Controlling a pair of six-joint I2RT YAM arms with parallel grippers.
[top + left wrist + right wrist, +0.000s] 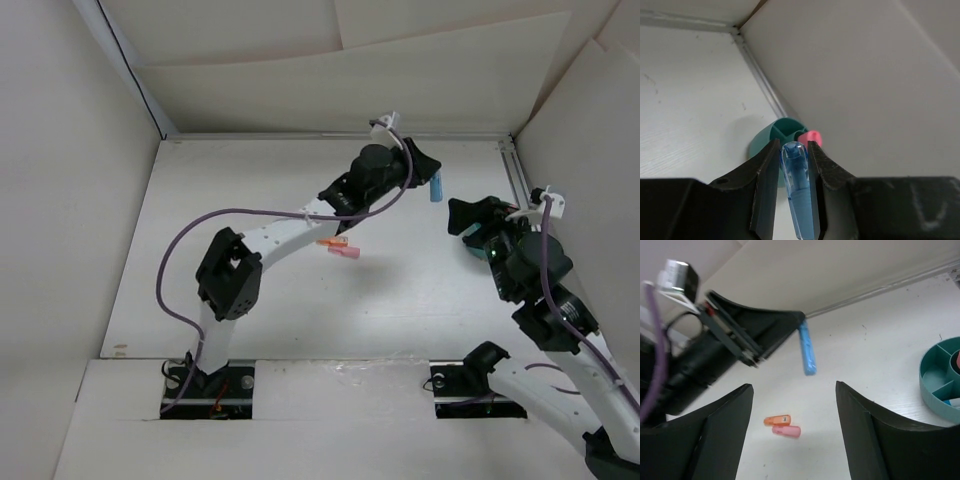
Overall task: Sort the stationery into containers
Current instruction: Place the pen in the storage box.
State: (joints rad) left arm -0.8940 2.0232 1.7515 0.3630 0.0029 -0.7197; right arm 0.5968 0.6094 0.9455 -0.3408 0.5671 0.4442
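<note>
My left gripper (430, 172) is shut on the light blue highlighter (437, 186), held above the table and hanging down; it shows between my fingers in the left wrist view (799, 186) and in the right wrist view (806, 349). The teal organizer (771, 137) lies ahead of it by the right wall, with a pink item (811, 137) in it. In the top view the organizer (470, 247) is mostly hidden under my right gripper (478, 218), which is open and empty. An orange piece (777, 420) and a pink piece (786, 430) lie side by side on the table.
Cardboard walls enclose the table on the left, back and right. A metal rail (514, 172) runs along the right wall. The left arm's purple cable (175, 270) loops out to the left.
</note>
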